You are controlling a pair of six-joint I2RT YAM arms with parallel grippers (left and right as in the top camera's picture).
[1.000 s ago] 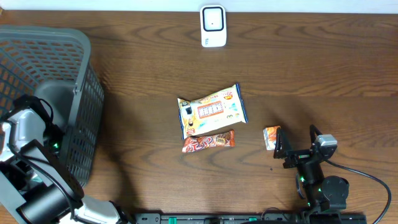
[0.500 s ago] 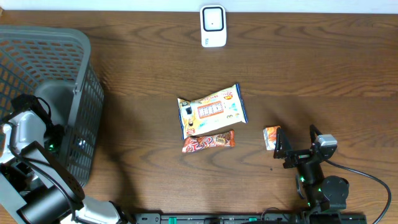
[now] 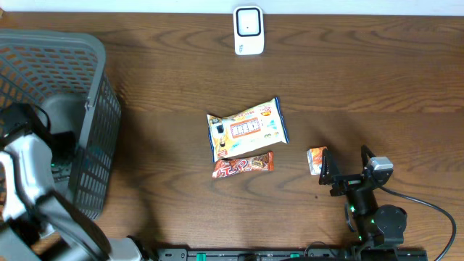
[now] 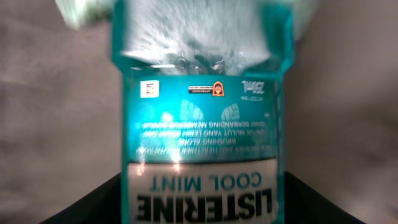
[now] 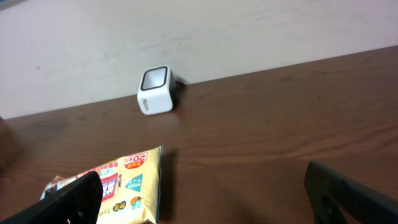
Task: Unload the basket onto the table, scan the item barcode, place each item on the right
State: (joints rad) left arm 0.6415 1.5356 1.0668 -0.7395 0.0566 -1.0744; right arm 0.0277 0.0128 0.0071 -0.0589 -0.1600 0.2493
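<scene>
A teal Listerine Cool Mint mouthwash bottle [image 4: 202,106] fills the left wrist view, its label upside down. My left gripper [image 4: 202,202] is shut on it, one dark finger on each side of its lower part. In the overhead view that gripper [image 3: 64,143] is inside the grey basket [image 3: 94,65] at the far left, and the bottle cannot be made out there. The white barcode scanner [image 3: 248,30] [image 5: 155,91] stands at the table's far edge. My right gripper [image 3: 345,162] [image 5: 208,199] rests open near the front right with nothing between its fingers.
A yellow snack bag [image 3: 246,129] [image 5: 118,186] lies mid-table with a red-orange bar [image 3: 243,165] just in front of it. A small orange packet [image 3: 316,159] sits beside the right gripper's left finger. The basket's tall mesh walls surround the left arm.
The left gripper's jaws have shut on the bottle, and the left arm has shifted inside the basket. The right arm has not moved.
</scene>
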